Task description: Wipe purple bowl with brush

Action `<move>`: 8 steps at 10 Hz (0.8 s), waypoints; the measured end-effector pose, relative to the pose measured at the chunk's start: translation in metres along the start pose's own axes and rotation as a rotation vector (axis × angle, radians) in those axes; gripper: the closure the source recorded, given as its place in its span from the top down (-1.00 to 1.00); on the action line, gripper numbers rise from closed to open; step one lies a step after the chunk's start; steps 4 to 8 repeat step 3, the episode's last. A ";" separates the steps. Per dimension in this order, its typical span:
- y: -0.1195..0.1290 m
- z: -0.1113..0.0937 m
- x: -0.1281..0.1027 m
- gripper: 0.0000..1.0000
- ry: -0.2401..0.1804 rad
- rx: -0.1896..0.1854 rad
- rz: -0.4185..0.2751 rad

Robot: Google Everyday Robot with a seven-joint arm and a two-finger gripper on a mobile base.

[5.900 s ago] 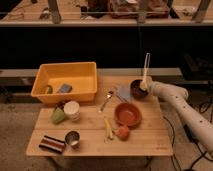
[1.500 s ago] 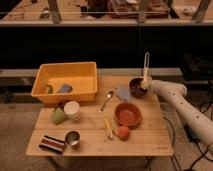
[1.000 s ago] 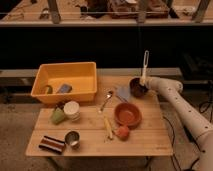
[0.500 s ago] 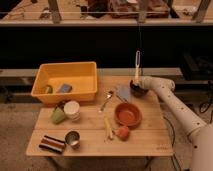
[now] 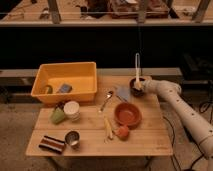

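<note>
The purple bowl point(image 5: 135, 90) sits at the far right of the wooden table point(image 5: 90, 131), small and very dark. The brush point(image 5: 137, 66) stands upright over it, its long pale handle pointing up and its lower end down in the bowl. My gripper point(image 5: 142, 86) is at the bowl's right side, shut on the lower part of the brush. The white arm point(image 5: 185, 107) reaches in from the right. The brush head is hidden by the bowl and the gripper.
An orange-red bowl point(image 5: 128, 114) lies just in front of the purple bowl. A metal spoon point(image 5: 106, 100) and a grey cloth point(image 5: 123, 93) lie to the left. A yellow tub point(image 5: 65, 80) stands back left. Cups point(image 5: 71, 109), a metal cup point(image 5: 73, 138) and a yellow stick point(image 5: 108, 127) sit in front.
My gripper and the upright brush have moved a little left, with the brush still in the purple bowl. The bowl and the other things have stayed put.
</note>
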 end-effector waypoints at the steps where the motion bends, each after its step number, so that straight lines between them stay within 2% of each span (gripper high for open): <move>1: -0.003 0.002 0.001 -0.66 -0.001 0.004 -0.002; 8: -0.002 0.002 0.001 -0.66 0.000 0.003 -0.002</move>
